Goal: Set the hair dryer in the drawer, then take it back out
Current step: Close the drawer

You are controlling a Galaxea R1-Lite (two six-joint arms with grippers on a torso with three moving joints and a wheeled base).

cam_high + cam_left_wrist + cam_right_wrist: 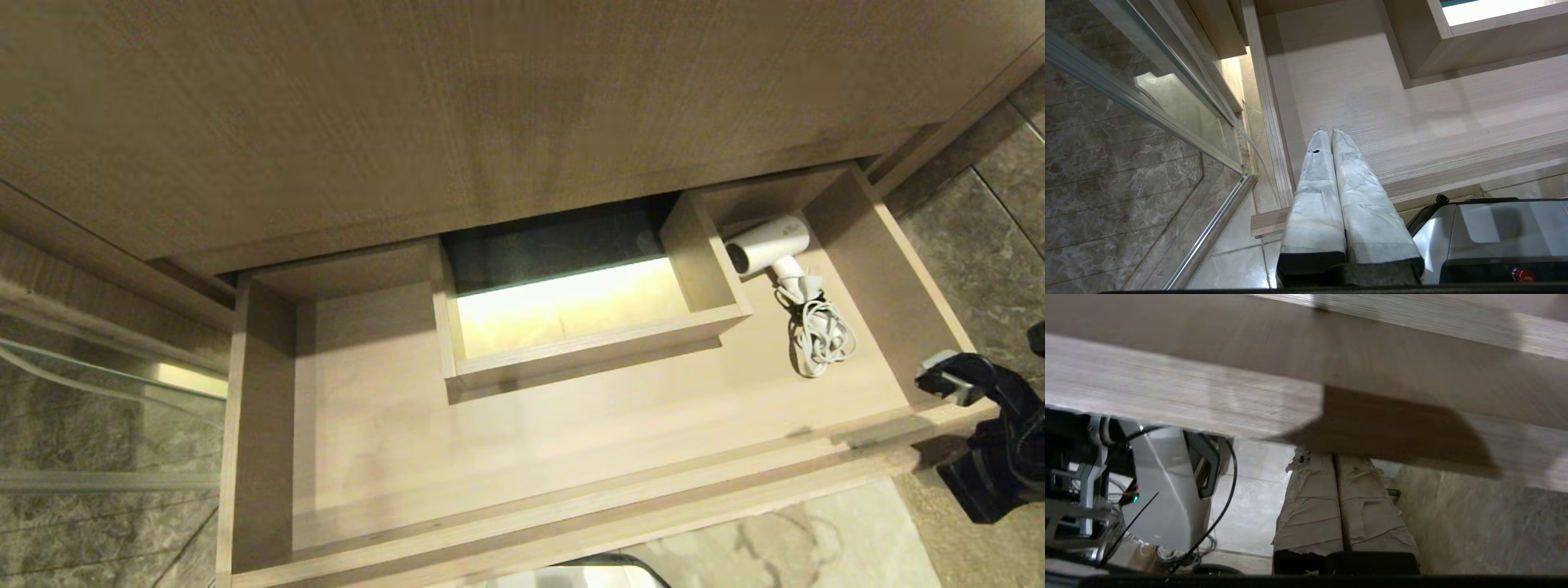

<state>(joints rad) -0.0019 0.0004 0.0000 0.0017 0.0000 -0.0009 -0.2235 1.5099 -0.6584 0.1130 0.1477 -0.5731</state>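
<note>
The drawer (522, 457) stands pulled out, its light wood floor bare in the middle. The white hair dryer (771, 243) lies inside at the back right corner, dark grille toward the boxed cutout (702, 261), its bundled cord (819, 339) in front of it. My right arm (992, 433) is at the drawer's front right corner, above the rim, with only the fingers down outside the front. In the right wrist view the right gripper (1334, 455) is shut and empty, its tips just under the drawer front (1208, 396). My left gripper (1327, 130) is shut and empty, parked near the drawer's front left corner.
A taller wood panel (490, 106) overhangs the back of the drawer. A glass door with a metal frame (82, 392) stands to the left. Stone floor tiles (996, 245) lie to the right. My own base (1494, 232) sits just before the drawer front.
</note>
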